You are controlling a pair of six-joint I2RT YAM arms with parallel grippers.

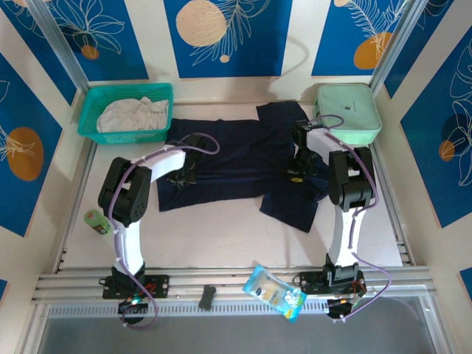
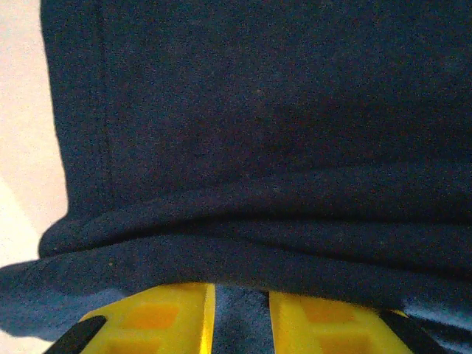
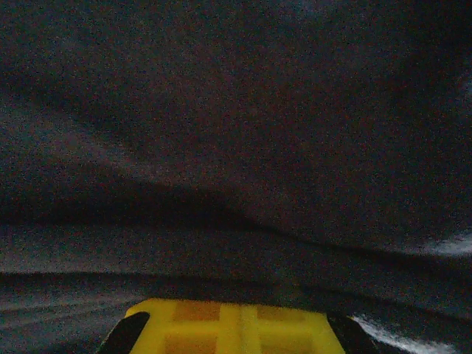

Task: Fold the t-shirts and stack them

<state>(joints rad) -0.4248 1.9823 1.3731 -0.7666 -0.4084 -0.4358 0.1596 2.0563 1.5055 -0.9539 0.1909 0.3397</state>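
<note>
The dark navy t-shirt (image 1: 228,158) lies spread across the middle of the table, its right part bunched and folded toward the front. My left gripper (image 1: 184,171) sits at the shirt's left edge, partly open and opening, with navy cloth (image 2: 258,133) in view between its yellow fingers (image 2: 169,317). My right gripper (image 1: 299,173) is on the shirt's right side. Its yellow fingers (image 3: 199,324) are pressed together, with the tips buried under a ridge of the navy cloth (image 3: 236,133). The pale off-white t-shirt (image 1: 133,114) lies crumpled in the teal basket (image 1: 87,122) at the back left.
A mint-green hard case (image 1: 348,112) stands at the back right, close to the right arm. A small green object (image 1: 96,221) lies at the left edge. A blue packet (image 1: 274,293) and a small black piece (image 1: 208,296) rest on the front rail between the arm bases.
</note>
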